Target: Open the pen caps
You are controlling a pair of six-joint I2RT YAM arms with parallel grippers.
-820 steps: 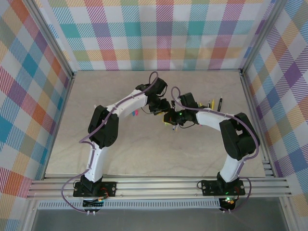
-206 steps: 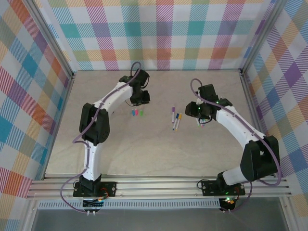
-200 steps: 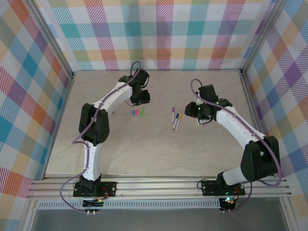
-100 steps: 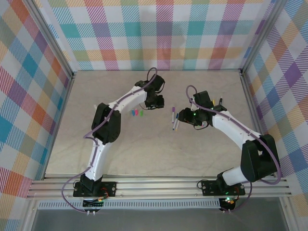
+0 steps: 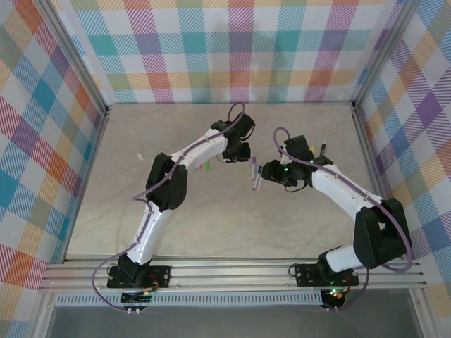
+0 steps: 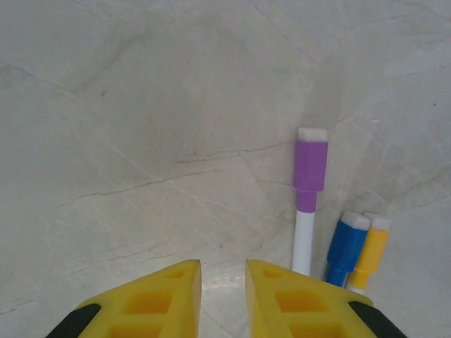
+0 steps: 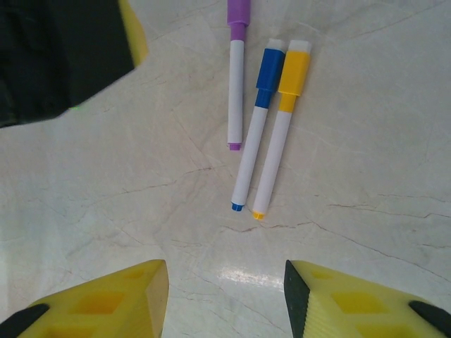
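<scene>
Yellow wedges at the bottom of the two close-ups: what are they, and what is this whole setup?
The overhead picture looks down on two white robot arms, the left arm and the right arm, bolted at the near edge of a table. Each close-up comes from a camera on a wrist; the yellow wedges are gripper fingers. The left gripper stands narrowly open, the right gripper about half open, and both are empty. On the table lie a purple-capped pen, a blue-capped pen and a yellow-capped pen.
</scene>
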